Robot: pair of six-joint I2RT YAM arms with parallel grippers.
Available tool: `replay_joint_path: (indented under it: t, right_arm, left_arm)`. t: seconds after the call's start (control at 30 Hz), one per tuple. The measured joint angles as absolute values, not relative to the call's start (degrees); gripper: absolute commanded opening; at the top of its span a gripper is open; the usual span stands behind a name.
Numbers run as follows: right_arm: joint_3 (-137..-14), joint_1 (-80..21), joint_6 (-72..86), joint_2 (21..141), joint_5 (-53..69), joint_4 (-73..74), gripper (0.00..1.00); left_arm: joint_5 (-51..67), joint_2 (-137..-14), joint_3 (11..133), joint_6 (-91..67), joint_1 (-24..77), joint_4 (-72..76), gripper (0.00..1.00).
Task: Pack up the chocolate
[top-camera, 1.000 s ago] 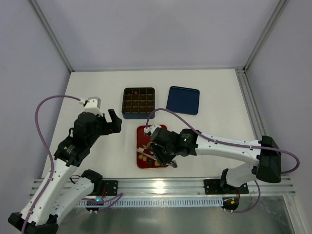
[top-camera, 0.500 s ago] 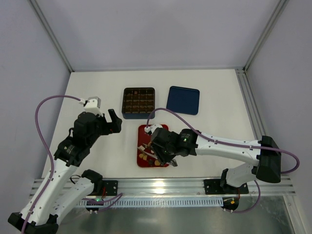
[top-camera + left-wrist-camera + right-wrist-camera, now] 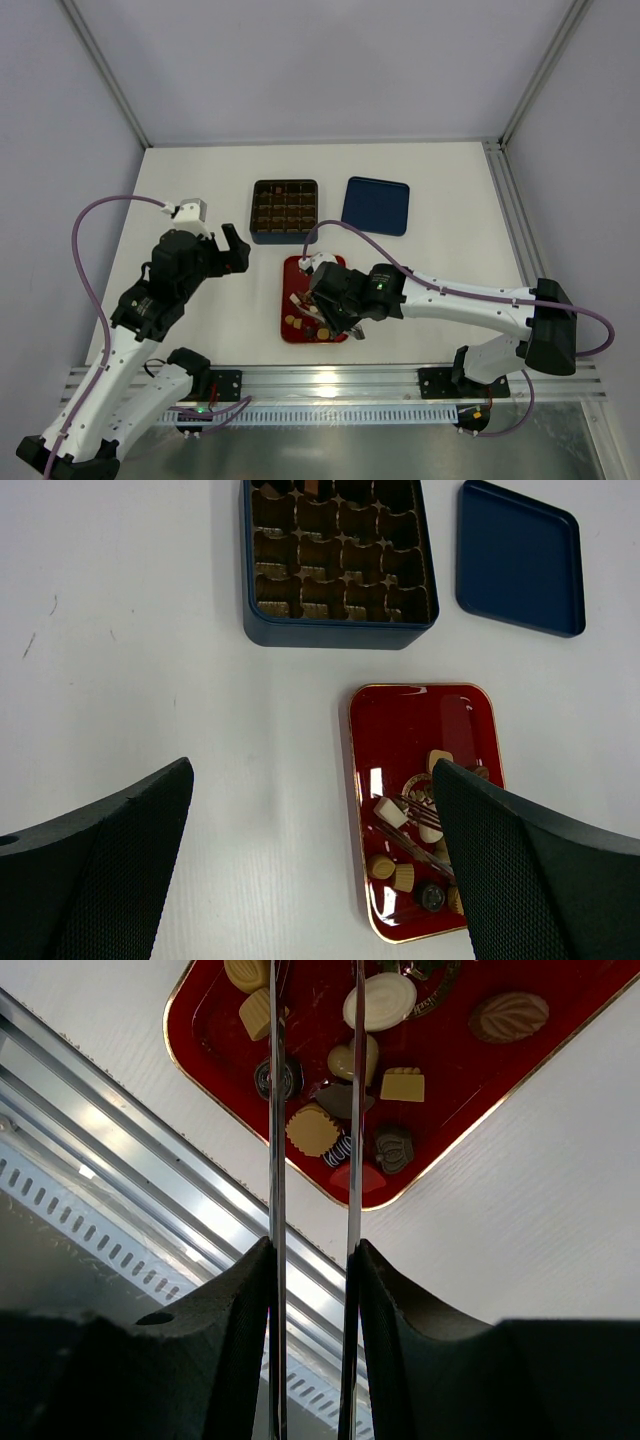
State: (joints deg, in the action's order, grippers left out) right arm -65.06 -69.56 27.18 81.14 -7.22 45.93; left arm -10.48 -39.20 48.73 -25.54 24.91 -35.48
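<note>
The chocolate lies loose on the red tray (image 3: 297, 275): a cream oval (image 3: 380, 1000), a brown leaf shape (image 3: 508, 1016), a tan square (image 3: 402, 1084) and several more. The pieces also show in the left wrist view (image 3: 392, 812). My right gripper (image 3: 335, 320) (image 3: 312, 1245) is shut on thin metal tongs (image 3: 276, 1140) whose two blades reach over the tray's near end. The tong tips are beside a white piece. My left gripper (image 3: 235, 250) (image 3: 312, 770) is open and empty, above the table left of the tray.
The dark blue box with its brown grid insert (image 3: 284, 238) (image 3: 330, 632) stands behind the tray. Its blue lid (image 3: 375, 205) (image 3: 520, 560) lies to the right. The metal rail (image 3: 150, 1160) runs along the table's near edge, close to the tray.
My right gripper and the tongs have shifted slightly over the near end of the tray. The left arm has not moved.
</note>
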Motion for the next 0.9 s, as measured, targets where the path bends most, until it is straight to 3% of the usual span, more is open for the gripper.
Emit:
replay_joint_path:
  t: [0.3,0.57,0.9]
  right_arm:
    - [-65.4,-69.5,27.2,81.9,-7.6,45.9,0.39]
    - [-67.1,-69.5,27.4,83.2,-8.1,45.9,0.26]
    - [-71.9,-68.2,27.4,83.1,-9.5,49.5,0.24]
  left_arm:
    - [-10.5,-39.2,48.7,-25.5,24.9,-35.5,1.00]
    - [-10.5,-39.1,48.7,-25.5,24.9,-35.5,1.00]
    - [-10.5,-38.6,48.7,-25.5,24.9,-35.5,1.00]
